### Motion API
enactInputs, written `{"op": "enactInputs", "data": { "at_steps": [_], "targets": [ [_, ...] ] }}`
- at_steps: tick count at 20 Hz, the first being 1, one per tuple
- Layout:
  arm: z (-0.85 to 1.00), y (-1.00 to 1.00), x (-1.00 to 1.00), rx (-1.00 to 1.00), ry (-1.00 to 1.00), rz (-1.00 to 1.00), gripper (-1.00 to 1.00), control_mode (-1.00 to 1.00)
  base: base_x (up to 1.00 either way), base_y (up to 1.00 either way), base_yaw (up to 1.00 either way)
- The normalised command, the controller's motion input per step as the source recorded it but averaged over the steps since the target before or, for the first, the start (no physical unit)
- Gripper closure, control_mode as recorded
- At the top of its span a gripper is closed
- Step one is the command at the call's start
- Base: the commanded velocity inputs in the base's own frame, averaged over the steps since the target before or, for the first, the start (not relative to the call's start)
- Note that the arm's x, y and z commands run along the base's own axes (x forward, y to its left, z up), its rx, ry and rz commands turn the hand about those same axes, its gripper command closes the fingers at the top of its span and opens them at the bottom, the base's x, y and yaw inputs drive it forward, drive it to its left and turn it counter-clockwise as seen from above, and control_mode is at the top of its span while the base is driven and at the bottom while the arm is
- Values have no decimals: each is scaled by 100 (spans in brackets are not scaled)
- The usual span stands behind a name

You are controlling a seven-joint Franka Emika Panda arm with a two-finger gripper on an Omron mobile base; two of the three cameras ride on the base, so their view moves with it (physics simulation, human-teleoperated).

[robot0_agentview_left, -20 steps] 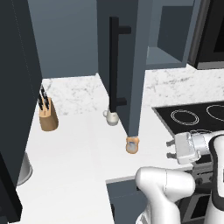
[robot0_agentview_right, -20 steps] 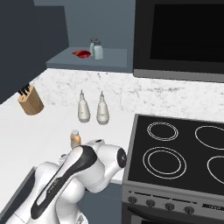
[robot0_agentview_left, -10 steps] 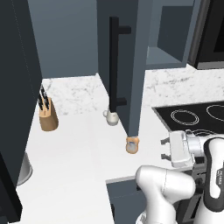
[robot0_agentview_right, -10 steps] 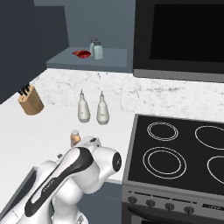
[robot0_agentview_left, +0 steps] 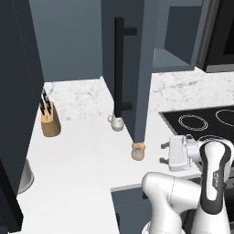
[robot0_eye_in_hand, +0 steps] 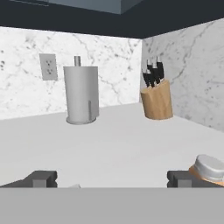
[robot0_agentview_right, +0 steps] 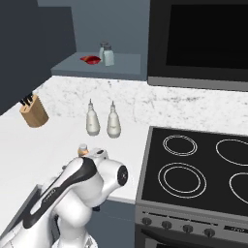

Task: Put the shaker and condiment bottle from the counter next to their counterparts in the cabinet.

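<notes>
A: Where is the hand [robot0_agentview_left: 163, 152]?
B: Low over the table [robot0_agentview_left: 77, 155], near its front edge, just beside the cooktop [robot0_agentview_right: 193, 169]. Its jaws stand wide apart with nothing between them.

A: And the condiment bottle [robot0_agentview_left: 138, 151]?
B: Upright on the table near the front edge, just in front of the lower corner of the cabinet [robot0_agentview_left: 130, 59] door. It sits close to the hand, apart from it. In the hand view its pale cap [robot0_eye_in_hand: 210, 167] shows at the lower right, just beyond one of the fingertips [robot0_eye_in_hand: 180, 178]; I cannot tell whether they touch.

A: The shaker?
B: Further back on the table, partly hidden behind the door's edge and the foot of the black bar handle [robot0_agentview_left: 119, 68] in the left base view. There I see only a pale rounded thing [robot0_agentview_left: 117, 122]. From the right base view, two pale bottles [robot0_agentview_right: 93, 119] stand side by side near the back wall.

A: Anything else on the table?
B: A wooden knife block [robot0_agentview_left: 50, 120] toward the back left corner. The hand view also shows a paper towel roll [robot0_eye_in_hand: 81, 95] on a stand against the wall.

A: And the cabinet shelf?
B: In the right base view, two small jars [robot0_agentview_right: 106, 53] and something red [robot0_agentview_right: 90, 59] sit on it.
</notes>
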Motion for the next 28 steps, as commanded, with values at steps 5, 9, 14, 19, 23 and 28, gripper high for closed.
{"op": "enactInputs", "data": {
  "at_steps": [5,9,14,19,23,28],
  "targets": [
    [-47,5,32,4,0,-2,-100,-100,0,0,0],
    [-28,1,20,7,0,-1,-100,-100,0,0,0],
    [-28,27,21,9,0,-1,-100,-100,0,0,0],
    [-14,46,19,2,0,-10,-100,-100,0,0,0],
    [-40,43,7,0,-3,-12,-100,-100,0,0,0],
    [-55,36,1,0,-6,-14,-100,-100,0,0,0]
  ]
}}
